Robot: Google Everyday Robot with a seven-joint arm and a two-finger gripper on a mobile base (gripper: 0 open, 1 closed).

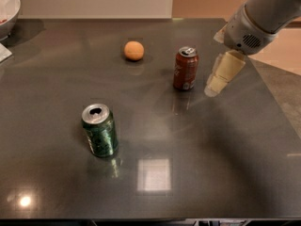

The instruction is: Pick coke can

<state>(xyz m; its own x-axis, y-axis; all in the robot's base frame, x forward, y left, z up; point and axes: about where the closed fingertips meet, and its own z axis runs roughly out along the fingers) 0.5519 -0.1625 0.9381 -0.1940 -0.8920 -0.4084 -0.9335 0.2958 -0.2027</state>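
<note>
You have the coke can standing upright on the table, and the gripper hangs just beside the can at its right, not touching it, probably lined up for a side grasp; it is open.

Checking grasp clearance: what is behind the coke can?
Behind the coke can only dark table shows, up to its far edge; the strip the can itself covers is hidden. The gripper hangs just right of it, apart.
</note>
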